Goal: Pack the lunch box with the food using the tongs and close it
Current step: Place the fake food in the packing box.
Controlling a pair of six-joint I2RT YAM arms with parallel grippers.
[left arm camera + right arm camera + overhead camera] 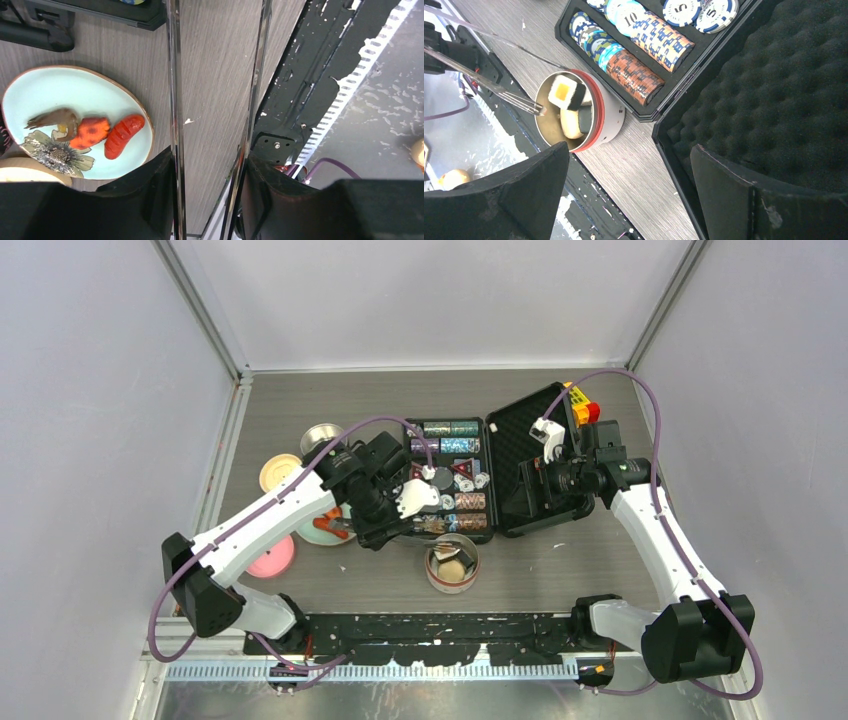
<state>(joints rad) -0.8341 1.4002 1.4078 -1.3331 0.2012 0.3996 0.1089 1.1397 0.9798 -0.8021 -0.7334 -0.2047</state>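
Hovering over the pale-walled tub (610, 119), the tongs (519, 100) have their points right at its red rim, and nothing is pinched between them. The left gripper (209, 160) grasps the tongs, one blade lying against each finger with the blades spread apart. The right gripper (629, 150) hangs wide and empty above the foam lid of the poker case (774, 75).

By my read, this is a drop into the tub, with another trip to the plate due. To do it well, lift the points straight up clear of the rim before swinging away, so the tub doesn't tip. Then come down on the sausage across its middle and squeeze gently, since it looks rounded and may roll.

The tub sits on the table just in front of the case, open. Inside are a dark block with a white-and-yellow face (566, 92) and a second piece (571, 122) below it. A red sausage and an orange carrot-like piece wait on the mint-green plate (60, 85). The steel tub (321, 437), cream lid (280, 472) and pink lid (272, 558) lie off to the left, so closing isn't near.
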